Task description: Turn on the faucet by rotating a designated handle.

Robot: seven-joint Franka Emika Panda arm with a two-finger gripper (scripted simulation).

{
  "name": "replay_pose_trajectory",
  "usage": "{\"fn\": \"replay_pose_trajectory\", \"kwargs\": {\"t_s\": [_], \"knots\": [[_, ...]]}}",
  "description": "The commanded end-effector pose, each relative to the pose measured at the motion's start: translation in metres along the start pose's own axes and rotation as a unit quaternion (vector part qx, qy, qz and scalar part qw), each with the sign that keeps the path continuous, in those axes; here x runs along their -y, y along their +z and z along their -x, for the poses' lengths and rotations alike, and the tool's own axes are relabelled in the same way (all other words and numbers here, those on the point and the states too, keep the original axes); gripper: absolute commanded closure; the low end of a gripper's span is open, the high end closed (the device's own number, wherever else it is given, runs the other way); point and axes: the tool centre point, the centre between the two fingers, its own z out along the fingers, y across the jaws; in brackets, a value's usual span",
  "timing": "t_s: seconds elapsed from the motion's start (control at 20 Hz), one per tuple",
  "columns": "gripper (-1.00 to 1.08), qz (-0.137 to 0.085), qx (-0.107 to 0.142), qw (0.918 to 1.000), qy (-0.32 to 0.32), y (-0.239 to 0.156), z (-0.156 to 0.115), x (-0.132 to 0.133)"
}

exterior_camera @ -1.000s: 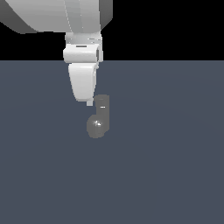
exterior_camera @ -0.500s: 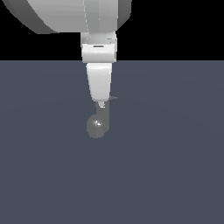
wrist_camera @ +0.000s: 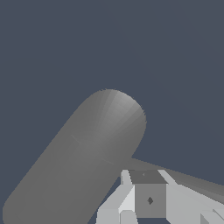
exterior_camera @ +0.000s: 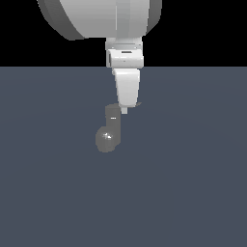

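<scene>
Up close in the wrist view we've got our gripper [wrist_camera: 151,199] with its fingers [wrist_camera: 127,179] right on the handle [wrist_camera: 183,177]; can't tell if they're apart or together. The faucet [exterior_camera: 110,129] sits just beside the fingertip, on the dark table [exterior_camera: 193,183].

White Panda arm [exterior_camera: 103,17], grey-shaded rounded link, blocky white gripper [exterior_camera: 124,110], tapered tip

I count one faucet [exterior_camera: 108,132] with one handle [exterior_camera: 137,104], one arm [exterior_camera: 126,58] of mine, one gripper [exterior_camera: 124,110].
</scene>
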Motion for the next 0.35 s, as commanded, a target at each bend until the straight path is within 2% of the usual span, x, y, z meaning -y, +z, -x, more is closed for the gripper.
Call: {"fn": "replay_pose_trajectory", "kwargs": {"t_s": [0.0,0.3], "knots": [[1.08,-0.002,-0.001,0.9999,0.016,0.001,-0.027,0.007],[1.08,-0.002,-0.001,0.9998,0.021,0.001,-0.05,0.018]]}}
